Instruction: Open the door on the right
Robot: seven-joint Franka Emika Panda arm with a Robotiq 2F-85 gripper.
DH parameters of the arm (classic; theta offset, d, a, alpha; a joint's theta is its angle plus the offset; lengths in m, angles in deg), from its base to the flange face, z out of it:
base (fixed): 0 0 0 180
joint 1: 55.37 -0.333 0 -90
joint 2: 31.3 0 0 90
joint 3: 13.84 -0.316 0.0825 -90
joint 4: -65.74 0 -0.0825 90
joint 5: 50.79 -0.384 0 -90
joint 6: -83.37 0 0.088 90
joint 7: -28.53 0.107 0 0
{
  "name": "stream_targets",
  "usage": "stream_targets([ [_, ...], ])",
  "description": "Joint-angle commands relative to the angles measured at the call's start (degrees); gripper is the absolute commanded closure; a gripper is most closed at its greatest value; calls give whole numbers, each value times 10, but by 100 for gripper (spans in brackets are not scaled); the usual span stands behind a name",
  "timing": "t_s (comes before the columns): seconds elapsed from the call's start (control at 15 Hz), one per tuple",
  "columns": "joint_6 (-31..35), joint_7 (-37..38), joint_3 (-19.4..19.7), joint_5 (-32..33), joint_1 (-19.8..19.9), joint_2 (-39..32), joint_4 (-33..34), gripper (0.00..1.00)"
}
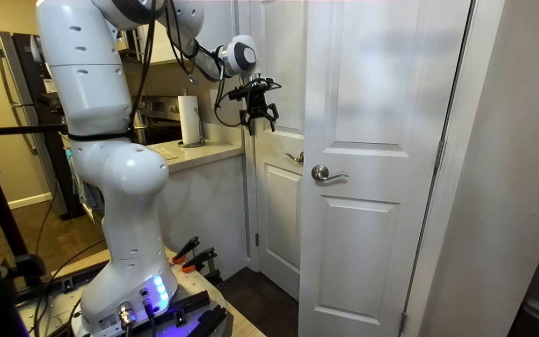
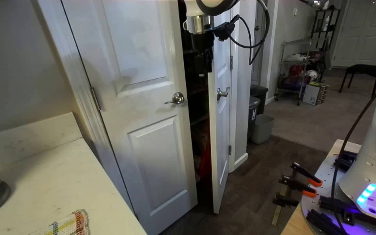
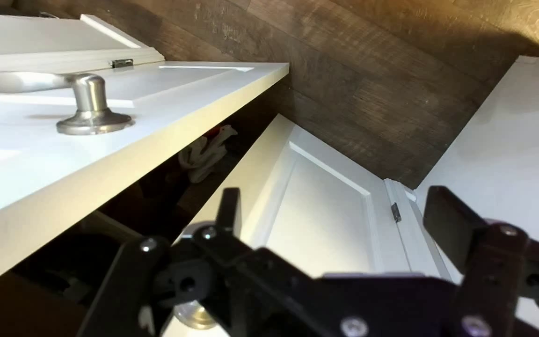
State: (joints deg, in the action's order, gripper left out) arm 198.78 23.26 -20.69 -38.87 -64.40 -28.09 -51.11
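The door on the right (image 1: 367,173) is tall, white and panelled, with a silver lever handle (image 1: 328,174). It stands partly open in an exterior view (image 2: 220,130), its free edge out beside a dark gap. Its handle (image 3: 92,105) and free edge show at the left of the wrist view. A second white door (image 1: 279,206) with a similar lever stands beside it, nearer the counter. My gripper (image 1: 262,128) points down, open and empty, above handle height near the doors' free edges. In the wrist view the fingers (image 3: 335,192) are apart before the second door (image 3: 316,215), touching nothing visible.
Dark shelves (image 2: 197,88) show in the gap between the doors. A counter (image 1: 208,150) with a paper towel roll (image 1: 190,120) borders the second door. The robot's table carries black and orange clamps (image 2: 297,183). Dark wood floor (image 2: 256,173) lies before the doors.
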Motion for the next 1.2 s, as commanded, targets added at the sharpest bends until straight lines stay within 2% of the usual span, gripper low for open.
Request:
stream_targets([
  [0.0, 3, -12, 0, 24, 9, -36, 51, 0],
  [0.27, -8, -7, 1, 62, 8, -65, 106, 0],
  [0.6, -31, -2, 1, 148, 2, -91, 162, 0],
  [1.13, -95, 6, 4, 258, -3, -91, 202, 0],
])
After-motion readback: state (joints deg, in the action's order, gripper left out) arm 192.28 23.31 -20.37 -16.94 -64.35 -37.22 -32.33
